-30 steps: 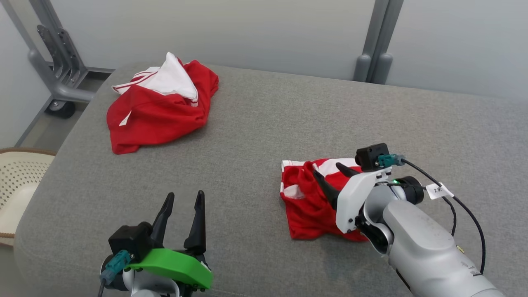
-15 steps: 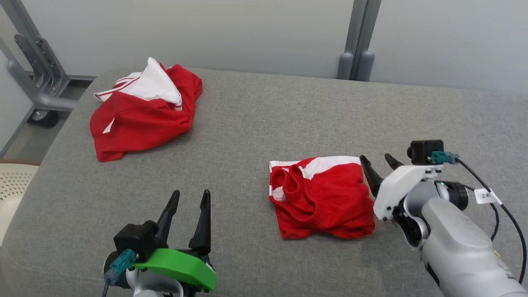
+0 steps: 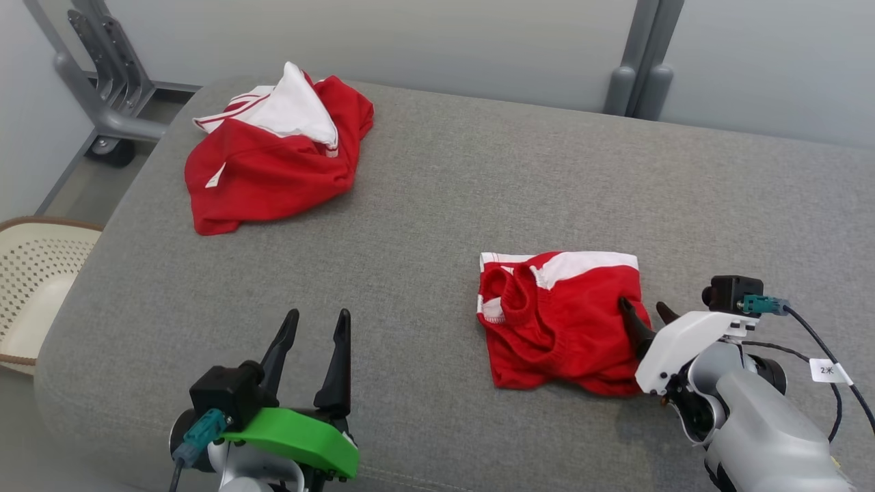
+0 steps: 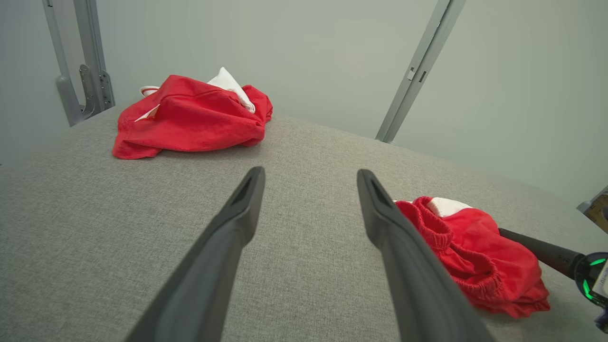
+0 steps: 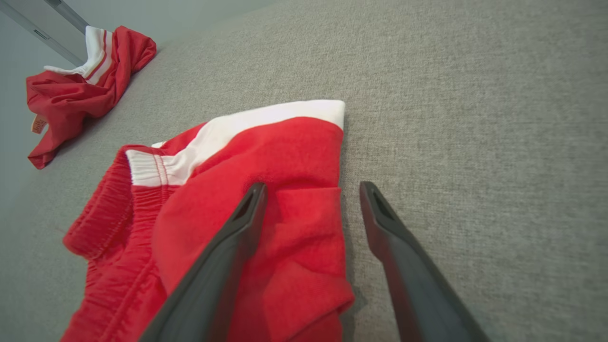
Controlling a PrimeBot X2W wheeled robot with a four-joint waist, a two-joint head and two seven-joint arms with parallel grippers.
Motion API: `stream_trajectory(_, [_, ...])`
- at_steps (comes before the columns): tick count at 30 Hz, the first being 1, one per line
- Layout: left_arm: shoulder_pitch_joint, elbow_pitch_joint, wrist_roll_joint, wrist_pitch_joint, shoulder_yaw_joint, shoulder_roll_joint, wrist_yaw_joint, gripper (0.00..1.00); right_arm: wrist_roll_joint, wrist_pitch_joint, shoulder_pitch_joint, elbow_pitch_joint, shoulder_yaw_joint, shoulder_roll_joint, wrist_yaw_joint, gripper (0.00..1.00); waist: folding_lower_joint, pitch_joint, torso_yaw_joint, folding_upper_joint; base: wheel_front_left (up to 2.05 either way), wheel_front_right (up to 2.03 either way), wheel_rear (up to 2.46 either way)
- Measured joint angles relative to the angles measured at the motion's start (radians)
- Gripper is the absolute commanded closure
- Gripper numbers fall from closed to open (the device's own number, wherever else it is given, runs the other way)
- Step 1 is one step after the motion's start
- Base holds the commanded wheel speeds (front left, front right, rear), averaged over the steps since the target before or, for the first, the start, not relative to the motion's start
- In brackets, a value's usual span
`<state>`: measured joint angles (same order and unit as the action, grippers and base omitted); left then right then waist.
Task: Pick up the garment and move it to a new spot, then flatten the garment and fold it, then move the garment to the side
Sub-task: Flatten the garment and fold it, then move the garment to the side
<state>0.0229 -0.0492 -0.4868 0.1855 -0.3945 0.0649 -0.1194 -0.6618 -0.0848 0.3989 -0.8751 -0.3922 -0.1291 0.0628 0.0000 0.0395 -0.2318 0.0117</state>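
Shorts (image 3: 560, 328), red with white trim, lie folded in a compact bundle on the grey cushion (image 3: 444, 205), right of centre and just in front of your right gripper (image 3: 642, 305). Its jaws stand wide and hold nothing. In the right wrist view one finger is over the red cloth and the other over bare cushion, so they straddle the bundle's right edge. You cannot tell whether the finger over the cloth presses on it. Your left gripper (image 3: 318, 314) hovers over bare cushion at the near left, also spread and empty. A crumpled red heap (image 3: 273, 164) sits at the far left corner, well apart.

Expect the shorts to be light, limp and quick to come undone. The fold has no stiffness, so a pinch on the top layer alone would probably peel it open. Take hold at the right edge where the layers stack, with one finger under all of them and one on top. The ribbed waistband at the left is thicker and should give the firmest bite for a second hold. Slide low when you move the bundle aside, because dangling cloth will likely unfold.
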Motion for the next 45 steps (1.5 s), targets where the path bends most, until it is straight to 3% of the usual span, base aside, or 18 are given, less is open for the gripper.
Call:
stream_trajectory(12, [0.000, 0.014, 0.000, 0.000, 0.032, 0.000, 0.000, 0.00, -0.020, 0.011, 0.001, -0.056, 0.012, -0.001, 0.016, 0.00, 0.0000, 0.026, -0.045, 0.0000, 0.00, 0.00, 0.00])
stream_trajectory(13, [0.000, 0.016, 0.000, 0.000, 0.032, 0.000, 0.000, 0.00, -0.023, 0.011, 0.001, -0.058, 0.013, -0.001, 0.017, 0.15, 0.0000, 0.027, -0.045, 0.0000, 0.00, 0.00, 0.00])
stream_trajectory(14, [0.000, 0.017, 0.000, 0.000, 0.033, 0.000, 0.000, 0.00, -0.025, 0.011, 0.002, -0.059, 0.014, -0.001, 0.020, 0.53, 0.0000, 0.028, -0.045, 0.0000, 0.00, 0.00, 0.00])
stream_trajectory(15, [0.000, 0.019, 0.000, 0.000, 0.033, 0.000, 0.000, 0.00, -0.026, 0.011, 0.002, -0.061, 0.015, 0.000, 0.021, 0.53, 0.0000, 0.029, -0.045, 0.0000, 0.00, 0.00, 0.00])
stream_trajectory(17, [0.000, 0.021, 0.000, 0.000, 0.035, 0.000, 0.000, 0.00, -0.026, 0.011, 0.002, -0.063, 0.017, 0.001, 0.025, 0.67, 0.0000, 0.032, -0.044, 0.0000, 0.00, 0.00, 0.00])
stream_trajectory(20, [0.000, 0.025, 0.002, 0.000, 0.043, 0.000, 0.000, 0.00, -0.026, 0.011, 0.004, -0.066, 0.012, 0.002, 0.030, 1.00, 0.0000, 0.035, -0.039, 0.0000, 0.00, 0.00, 0.00])
stream_trajectory(33, [0.000, 0.044, 0.016, 0.000, 0.072, 0.004, -0.004, 0.00, -0.009, -0.026, 0.058, -0.065, -0.007, -0.012, 0.042, 1.00, 0.0000, 0.050, 0.017, 0.0000, 0.00, 0.00, 0.00])
stream_trajectory(45, [0.002, 0.136, 0.013, 0.001, 0.084, 0.003, -0.004, 0.00, 0.066, -0.035, 0.174, -0.069, -0.020, -0.167, 0.042, 1.00, 0.0000, 0.083, 0.097, 0.0000, 0.00, 0.00, 0.00])
